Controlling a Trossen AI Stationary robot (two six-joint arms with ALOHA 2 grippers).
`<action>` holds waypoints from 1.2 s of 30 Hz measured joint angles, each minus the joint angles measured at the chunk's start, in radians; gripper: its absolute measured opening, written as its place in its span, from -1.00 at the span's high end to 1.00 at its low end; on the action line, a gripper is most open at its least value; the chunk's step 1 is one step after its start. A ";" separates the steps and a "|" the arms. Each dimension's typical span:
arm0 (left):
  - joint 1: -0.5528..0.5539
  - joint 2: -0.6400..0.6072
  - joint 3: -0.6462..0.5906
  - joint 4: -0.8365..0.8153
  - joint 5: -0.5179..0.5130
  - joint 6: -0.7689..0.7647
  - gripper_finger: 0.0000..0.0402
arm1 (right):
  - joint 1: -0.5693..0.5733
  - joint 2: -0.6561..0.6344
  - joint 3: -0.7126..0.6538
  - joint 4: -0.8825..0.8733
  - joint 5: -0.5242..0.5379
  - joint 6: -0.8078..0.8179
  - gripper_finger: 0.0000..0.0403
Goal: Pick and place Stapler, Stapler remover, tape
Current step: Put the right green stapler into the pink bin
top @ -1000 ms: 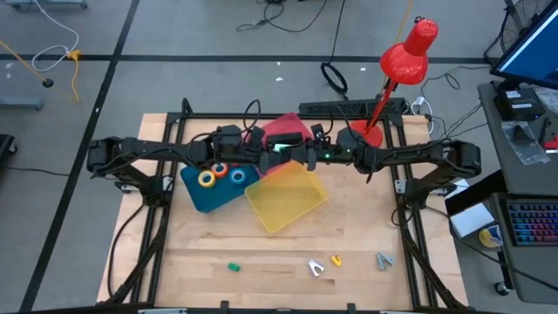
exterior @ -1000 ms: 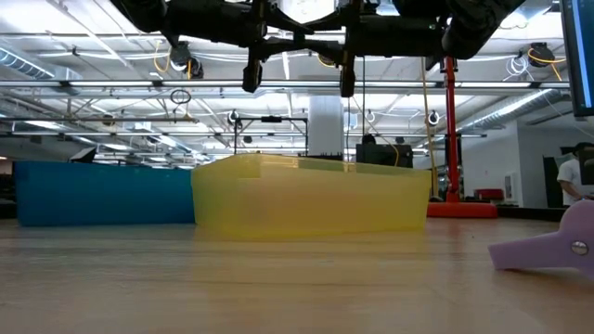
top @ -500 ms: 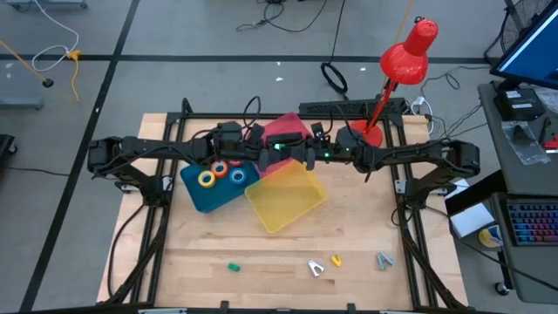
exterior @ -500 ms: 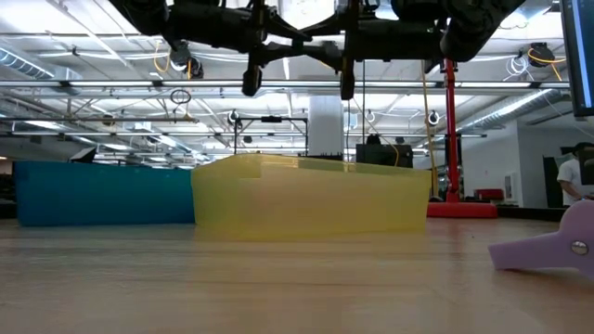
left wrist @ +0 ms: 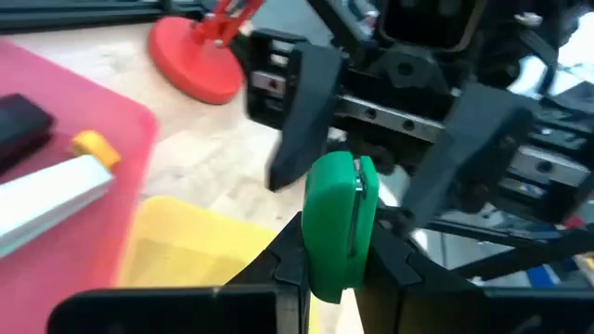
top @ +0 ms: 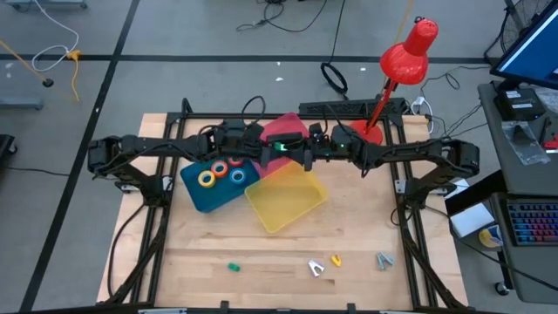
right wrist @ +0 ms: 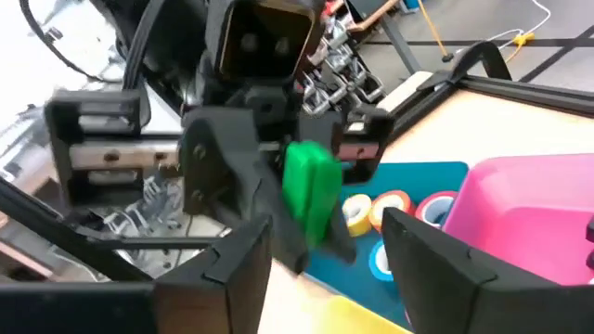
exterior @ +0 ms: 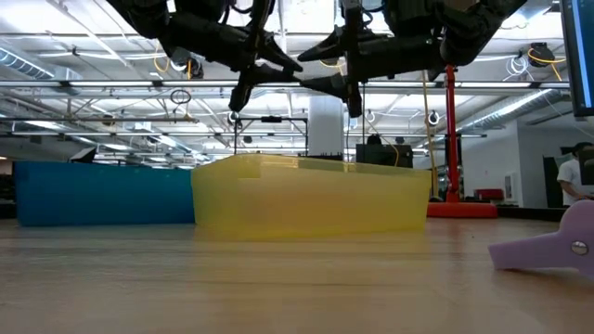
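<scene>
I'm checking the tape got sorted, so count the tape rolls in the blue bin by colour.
Yellow roll: 1
Orange roll: 1
Red roll: 1
Blue roll: 1
Total: 4, all lying in the blue bin

Both dark arms reach in from the two sides and meet high above the middle of the counter [top: 261, 262]. The left end effector [left wrist: 334, 269] is closed tight on a small green stapler [left wrist: 340, 223], one finger on each flat side. The stapler stands up between the fingers. The right end effector [right wrist: 325, 246] faces the left one, very close. Its two fingers [right wrist: 237, 264] stand apart, one on each side of the green stapler, and do not press on it. In the low view both end effectors hang tilted toward each other, well above the counter.
</scene>
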 joint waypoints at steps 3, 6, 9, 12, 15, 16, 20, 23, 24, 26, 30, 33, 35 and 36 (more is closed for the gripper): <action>0.026 -0.001 0.001 -0.059 -0.006 0.015 0.73 | -0.012 0.000 -0.001 -0.017 -0.004 -0.007 -0.04; 0.062 -0.001 0.001 -0.159 -0.047 0.042 0.73 | -0.016 0.000 0.000 -0.036 0.001 -0.030 -0.07; 0.099 -0.001 0.001 -0.286 -0.104 0.071 0.73 | -0.015 0.000 -0.001 -0.047 0.002 -0.061 -0.08; 0.132 -0.001 0.001 -0.390 -0.160 0.101 0.73 | -0.015 0.000 -0.001 -0.046 0.007 -0.075 -0.06; 0.157 0.012 0.001 -0.428 -0.193 0.106 0.72 | -0.015 0.000 -0.001 -0.044 0.012 -0.089 -0.04; 0.165 0.019 0.001 -0.426 -0.195 0.101 0.72 | -0.015 0.000 -0.001 -0.041 0.013 -0.090 -0.04; 0.176 0.086 0.011 -0.410 -0.195 0.047 0.72 | -0.015 0.000 -0.001 -0.040 0.012 -0.085 -0.04; 0.177 0.175 0.046 -0.429 -0.187 0.001 0.72 | -0.015 -0.001 -0.001 -0.041 0.013 -0.083 -0.03; 0.177 0.204 0.069 -0.434 -0.183 -0.007 0.72 | -0.015 -0.001 -0.001 -0.040 0.013 -0.083 -0.03; 0.177 0.257 0.129 -0.496 -0.182 -0.005 0.72 | -0.015 -0.001 -0.001 -0.040 0.014 -0.083 -0.03; 0.177 0.350 0.275 -0.683 -0.186 0.048 0.72 | -0.015 -0.001 0.000 -0.039 0.015 -0.082 -0.03; 0.181 0.398 0.376 -0.813 -0.219 0.057 0.72 | -0.015 -0.001 0.000 -0.039 0.015 -0.076 -0.03; 0.186 0.426 0.422 -0.887 -0.244 0.056 0.72 | -0.015 -0.001 0.000 -0.039 0.015 -0.072 -0.03; 0.190 0.439 0.441 -0.910 -0.244 0.056 0.72 | -0.015 -0.001 0.000 -0.038 0.015 -0.073 -0.03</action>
